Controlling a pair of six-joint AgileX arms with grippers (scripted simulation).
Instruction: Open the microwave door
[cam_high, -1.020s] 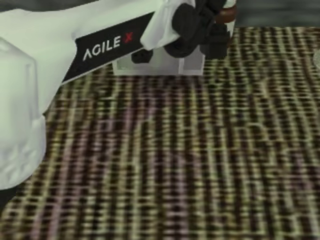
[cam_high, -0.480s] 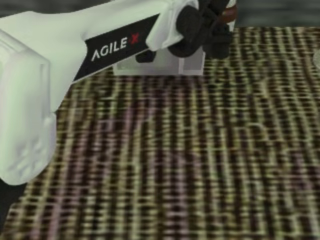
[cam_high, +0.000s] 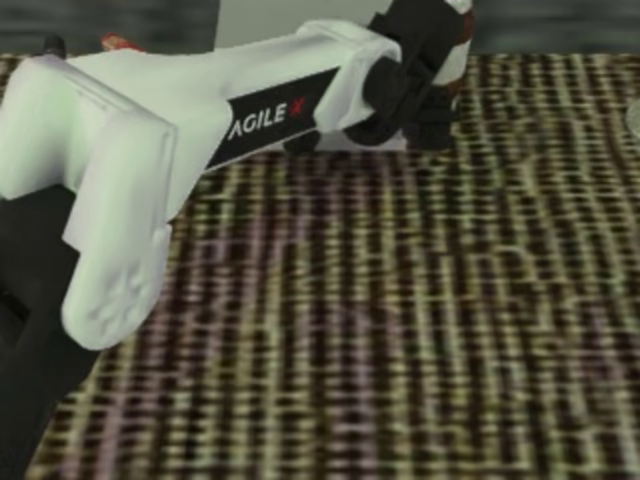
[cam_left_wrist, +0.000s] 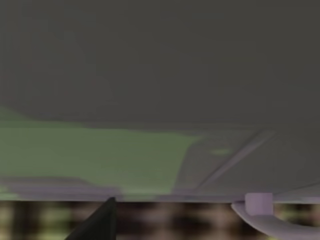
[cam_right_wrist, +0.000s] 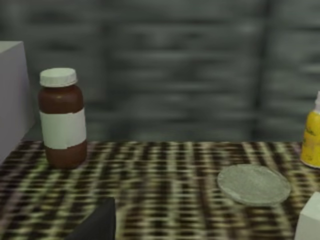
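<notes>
My left claw (cam_high: 420, 85) at the microwave (cam_high: 285, 25), 12 o'clock on the desk (cam_high: 400, 320).
The microwave door (cam_left_wrist: 160, 65) fills its wrist view; whether the claw grips, I cannot tell.

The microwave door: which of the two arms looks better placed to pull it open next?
Left. Its gripper is already at the microwave front, with the microwave door filling its wrist view. The right arm is out of the top view, facing a jar.

Left gripper (cam_high: 425, 95) at far table edge, against microwave (cam_high: 270, 25) front. Microwave door (cam_left_wrist: 165, 60) directly ahead of left gripper, table top (cam_left_wrist: 90, 155) below door. Jar (cam_right_wrist: 62, 117) just right of left gripper, beside microwave. Disc (cam_right_wrist: 254, 184) on table (cam_high: 400, 320), well right of jar; bottle (cam_right_wrist: 312, 135) beyond disc.
</notes>
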